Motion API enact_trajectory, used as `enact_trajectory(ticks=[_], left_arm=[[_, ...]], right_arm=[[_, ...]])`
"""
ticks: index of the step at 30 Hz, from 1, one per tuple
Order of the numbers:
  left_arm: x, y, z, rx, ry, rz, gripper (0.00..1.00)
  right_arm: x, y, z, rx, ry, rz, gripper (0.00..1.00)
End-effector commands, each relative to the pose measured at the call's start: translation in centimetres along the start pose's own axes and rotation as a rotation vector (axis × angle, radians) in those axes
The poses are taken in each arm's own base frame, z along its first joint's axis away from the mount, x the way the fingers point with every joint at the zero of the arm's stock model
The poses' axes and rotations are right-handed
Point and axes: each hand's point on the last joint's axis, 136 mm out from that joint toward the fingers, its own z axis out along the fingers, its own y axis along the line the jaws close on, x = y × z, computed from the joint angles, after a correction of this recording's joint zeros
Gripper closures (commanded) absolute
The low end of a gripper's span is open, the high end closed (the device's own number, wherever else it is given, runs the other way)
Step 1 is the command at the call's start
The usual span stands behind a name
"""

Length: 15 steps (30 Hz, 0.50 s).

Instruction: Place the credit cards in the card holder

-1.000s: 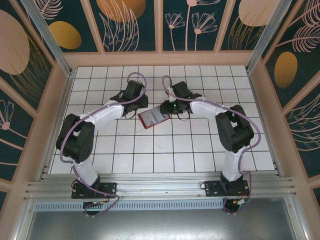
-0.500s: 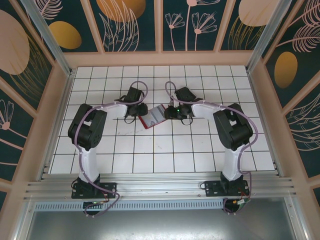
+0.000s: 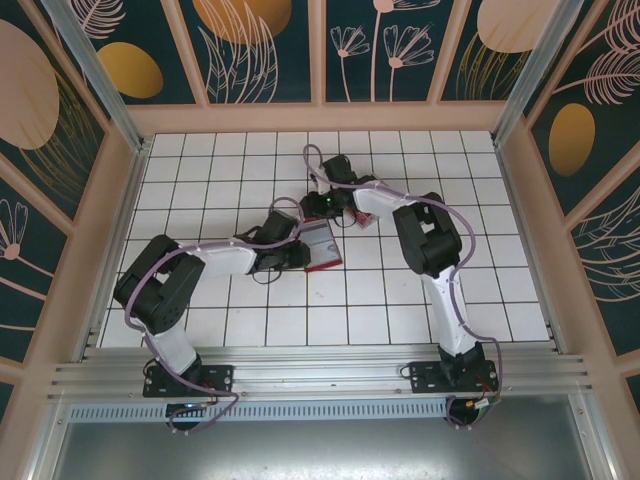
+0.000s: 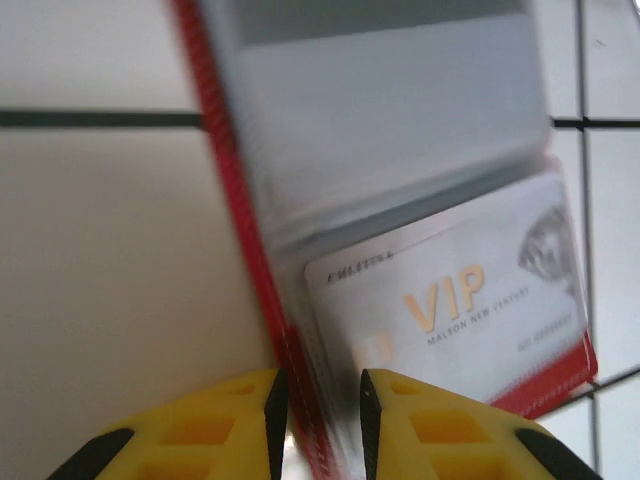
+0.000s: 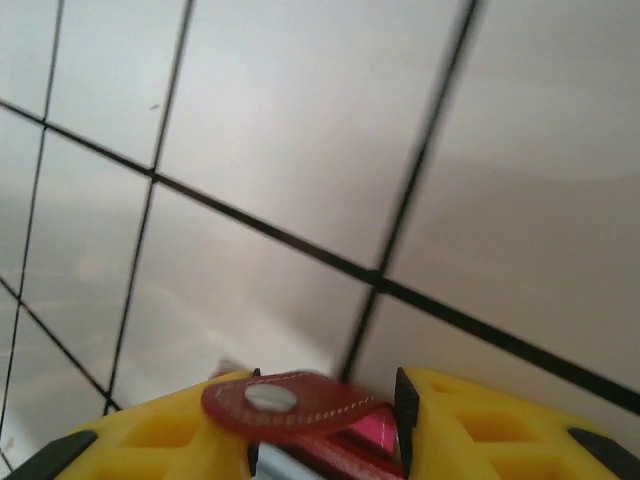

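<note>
Red leather card holder [image 4: 400, 170], open near the middle of the tiled table [image 3: 420, 300], could slip from a thin edge pinch and flop shut, shedding the VIP card [image 4: 455, 310] from its sleeve. Left gripper [image 4: 318, 405] stands barely parted, nipping that red edge. Right gripper [image 5: 325, 405] straddles the snap tab [image 5: 285, 398] at the far side; whether it clamps, I cannot tell.

Open red wallet [image 3: 322, 246] at the middle of the white tiled table [image 3: 200, 170], pale inside facing up. Left gripper [image 3: 296, 257] against its near-left edge, arm stretched low across the tiles. Right gripper [image 3: 322, 215] at its far edge, arm folded back sharply.
</note>
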Motion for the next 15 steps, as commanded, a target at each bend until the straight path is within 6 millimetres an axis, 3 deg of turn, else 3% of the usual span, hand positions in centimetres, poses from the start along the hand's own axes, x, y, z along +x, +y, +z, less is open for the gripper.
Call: enact_trajectory(ticks=[1,8,11,15], left_arm=[[-0.6,-2.6,0.4,0.077,-0.028,-0.031,0.71],[-1.0,-5.4,1.4,0.123,-0.036,-0.008,0.69],[-1.5,-5.5,1.2,0.12,-0.053,-0.008,0.66],[-2.6,-5.9,-0.3,0.114,-0.107,0.008,0.61]], right_arm=[[2.4,2.8,1.4,-0.094,0.107,-0.019,0.58],[3.1,5.7,2.4,-0.192,0.174,-0.055,0.58],[2.4,6.2,1.5,-0.205,0.155,-0.062,0.58],[0.1,6.4,-1.1,-0.169,0.086,-0.093,0.57]])
